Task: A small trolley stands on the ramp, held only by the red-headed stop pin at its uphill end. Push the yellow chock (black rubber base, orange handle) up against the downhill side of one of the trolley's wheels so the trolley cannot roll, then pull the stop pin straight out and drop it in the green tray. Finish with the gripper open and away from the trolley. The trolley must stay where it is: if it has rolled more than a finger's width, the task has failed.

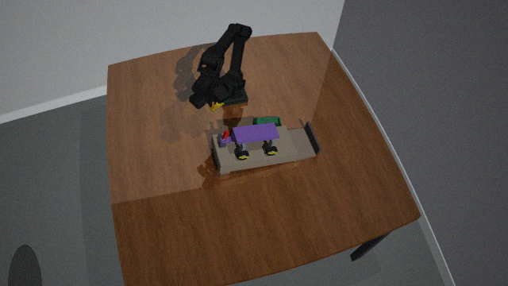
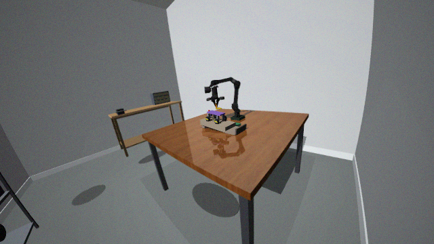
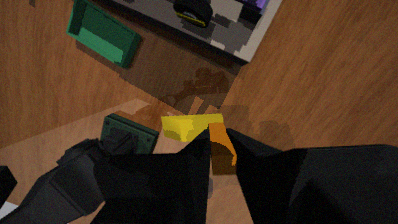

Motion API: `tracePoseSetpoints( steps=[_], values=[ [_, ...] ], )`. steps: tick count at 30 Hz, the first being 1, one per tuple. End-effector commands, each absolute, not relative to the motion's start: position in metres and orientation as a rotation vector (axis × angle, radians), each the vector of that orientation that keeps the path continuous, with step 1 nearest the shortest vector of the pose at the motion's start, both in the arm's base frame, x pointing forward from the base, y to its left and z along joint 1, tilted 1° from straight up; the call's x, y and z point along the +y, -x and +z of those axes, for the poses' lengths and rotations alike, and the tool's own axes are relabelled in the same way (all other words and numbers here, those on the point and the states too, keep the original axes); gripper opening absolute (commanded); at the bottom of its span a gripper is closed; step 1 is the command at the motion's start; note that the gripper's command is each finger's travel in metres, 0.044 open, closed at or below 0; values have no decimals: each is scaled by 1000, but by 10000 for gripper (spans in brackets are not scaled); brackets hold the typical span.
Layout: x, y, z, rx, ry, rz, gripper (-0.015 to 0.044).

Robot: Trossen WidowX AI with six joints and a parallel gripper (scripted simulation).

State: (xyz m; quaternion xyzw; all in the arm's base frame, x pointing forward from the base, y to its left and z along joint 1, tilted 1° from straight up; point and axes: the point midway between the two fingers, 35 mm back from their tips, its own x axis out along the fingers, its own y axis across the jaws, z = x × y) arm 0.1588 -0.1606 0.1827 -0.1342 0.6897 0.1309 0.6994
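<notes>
My gripper [image 1: 214, 104] [image 2: 214, 101] [image 3: 217, 133] is shut on the orange handle [image 3: 223, 151] of the yellow chock [image 1: 217, 106] [image 3: 189, 125] and holds it in the air above the table, behind the ramp's uphill end. The purple trolley [image 1: 254, 133] [image 2: 215, 112] stands on the grey ramp [image 1: 295, 148] [image 2: 221, 127] [image 3: 231, 15]. The red-headed stop pin [image 1: 226, 134] sits at its uphill end. One black and yellow wheel [image 3: 192, 12] shows in the wrist view. The green tray [image 1: 267, 120] [image 3: 102, 33] lies on the table behind the ramp.
The arm's dark green base [image 1: 235, 100] [image 3: 131, 135] stands just behind the chock. A dark end wall [image 1: 312, 137] closes the ramp's downhill end. A side table [image 2: 144, 110] stands off to the left of the brown table [image 1: 246, 214].
</notes>
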Motion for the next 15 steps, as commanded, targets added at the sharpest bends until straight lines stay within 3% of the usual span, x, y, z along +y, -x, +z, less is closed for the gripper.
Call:
tracePoseSetpoints(
  steps=[1,15],
  values=[
    [-160,-159,183,1520,380,376,0],
    [-160,-159,183,1420,754,745,0]
  ],
)
